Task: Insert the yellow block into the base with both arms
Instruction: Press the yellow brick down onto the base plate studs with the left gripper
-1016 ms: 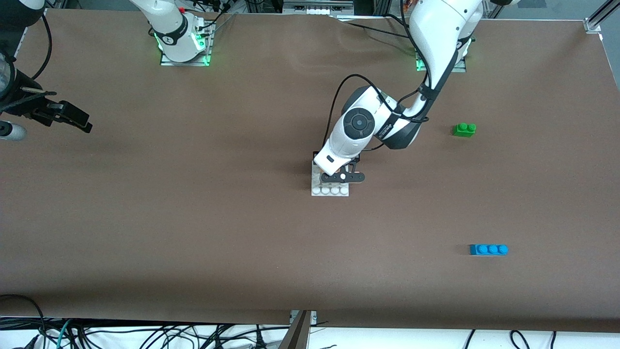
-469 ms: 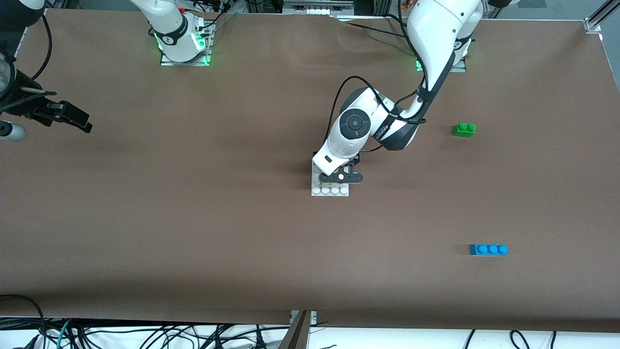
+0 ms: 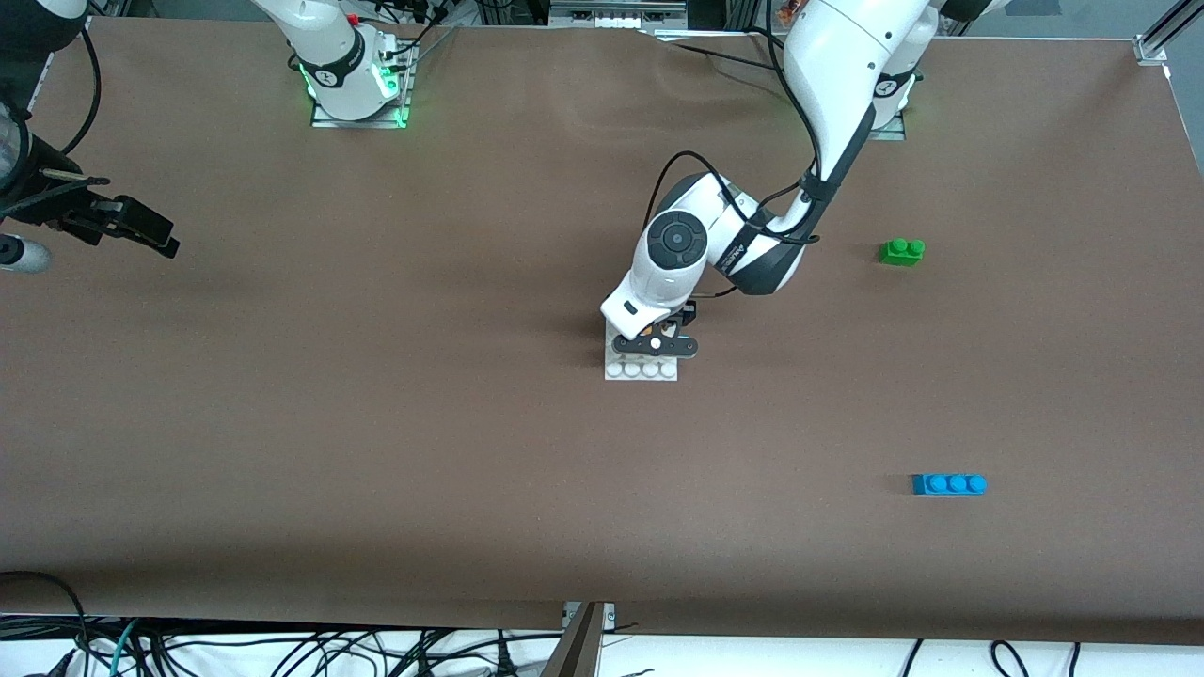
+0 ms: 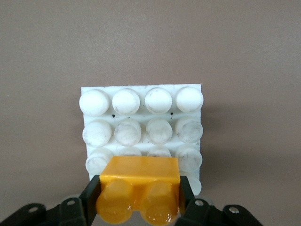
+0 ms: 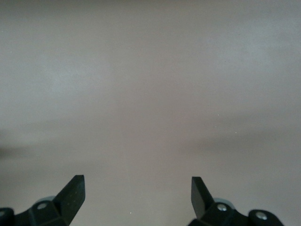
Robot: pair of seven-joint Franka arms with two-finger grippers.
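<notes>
1. The table [image 3: 376, 451] has a flat brown cover that looks dull and a bit rough, like paper or felt.
2. The base [image 3: 641, 369] is a flat white square of hard plastic near the middle of the front view. It has round bumps in four rows of four. In the left wrist view the base [image 4: 141, 127] shows small dark specks, and some bumps look cloudy.
3. The yellow block [image 4: 139, 193] is a small shiny plastic brick with two round studs. It sits at the bottom middle of the left wrist view, over the edge rows of the base.
4. The left gripper [image 3: 656, 344] is low over the base, in the middle of the front view. Its black fingers [image 4: 90, 197] press on both ends of the yellow block and hold it tight. I cannot tell if the block touches the bumps under it.
5. The right gripper [image 3: 141, 230] waits at the left edge of the front view, over bare table. In the right wrist view the right gripper [image 5: 136, 193] has its two black fingertips [image 5: 75, 190] wide apart, with nothing between them.
6. A green two-stud brick [image 3: 901, 251] lies at the right of the front view.
7. A blue three-stud brick [image 3: 948, 484] lies at the lower right, nearer to the front camera than the green one.
</notes>
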